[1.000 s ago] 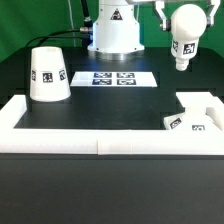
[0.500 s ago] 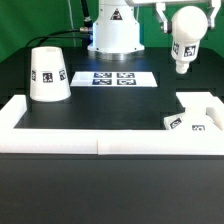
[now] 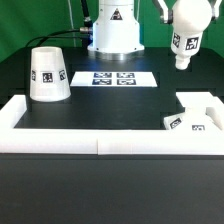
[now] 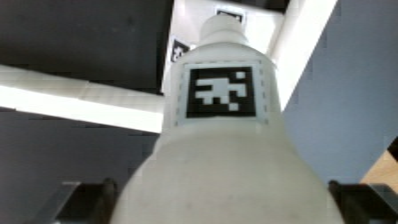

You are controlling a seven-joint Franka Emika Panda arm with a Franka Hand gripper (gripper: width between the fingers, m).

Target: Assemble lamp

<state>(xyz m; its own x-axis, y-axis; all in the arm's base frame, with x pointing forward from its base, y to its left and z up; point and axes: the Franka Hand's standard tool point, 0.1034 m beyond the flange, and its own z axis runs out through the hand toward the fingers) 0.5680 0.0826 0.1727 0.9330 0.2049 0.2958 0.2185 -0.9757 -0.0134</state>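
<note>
Gripping the bulb [image 4: 222,150] by its wide end, my fingers [image 4: 86,202] are closed against either flank of it, and it hangs neck-down, high off the table [image 3: 110,110]. Below my fingers rests the base [image 3: 190,122], joined to nothing. Well apart from them, left of the marker board [image 3: 113,78], stands the shade [image 3: 48,75]. Nothing is mated yet, I judge: bulb into base, then shade on top, both remain.

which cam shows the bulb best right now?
Exterior view: nearly the whole bulb shows, up off the table at the exterior view's right. Wrist view crops it close: its tag is clear, but the outline is cut off.
</note>
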